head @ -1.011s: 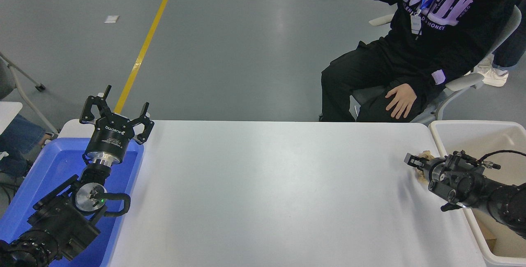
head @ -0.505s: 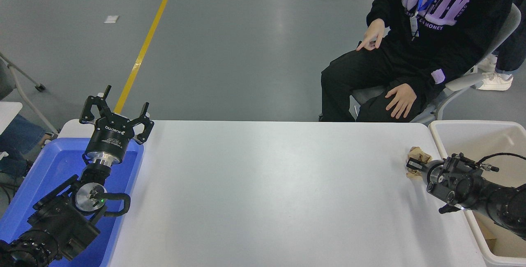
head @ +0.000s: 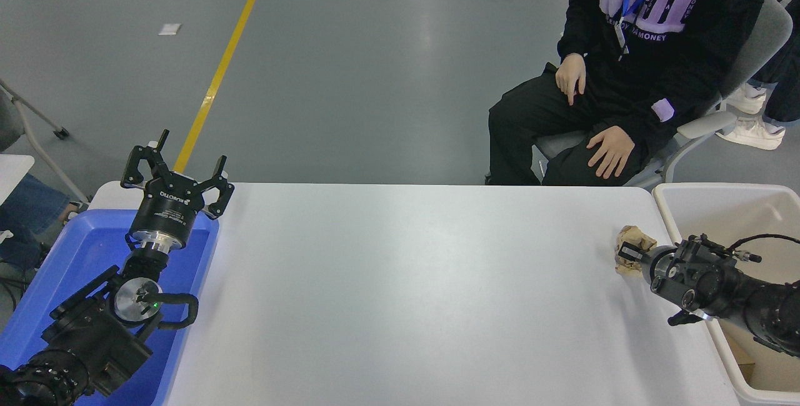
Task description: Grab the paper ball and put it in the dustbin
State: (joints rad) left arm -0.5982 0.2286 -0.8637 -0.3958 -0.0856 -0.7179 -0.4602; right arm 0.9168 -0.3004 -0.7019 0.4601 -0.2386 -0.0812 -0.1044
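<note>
The tan-brown crumpled paper ball (head: pixel 630 242) is at the table's right edge, just left of the cream-white dustbin (head: pixel 731 209). My right gripper (head: pixel 632 252) comes in from the right across the dustbin's near rim and is shut on the paper ball; one black finger lies across the ball's front. I cannot tell whether the ball touches the table. My left gripper (head: pixel 176 172) is parked open and empty over the blue tray at the lower left.
A bright blue tray (head: pixel 75 256) sits at the table's left end under the left arm. A person sits on a chair beyond the far right edge, one hand (head: pixel 605 151) on a knee. Brown scrap lies in the dustbin's bottom (head: pixel 744 362).
My right gripper has drawn back slightly to the right and the paper ball now shows more in front of it. The person's raised hand has come down to the lap.
</note>
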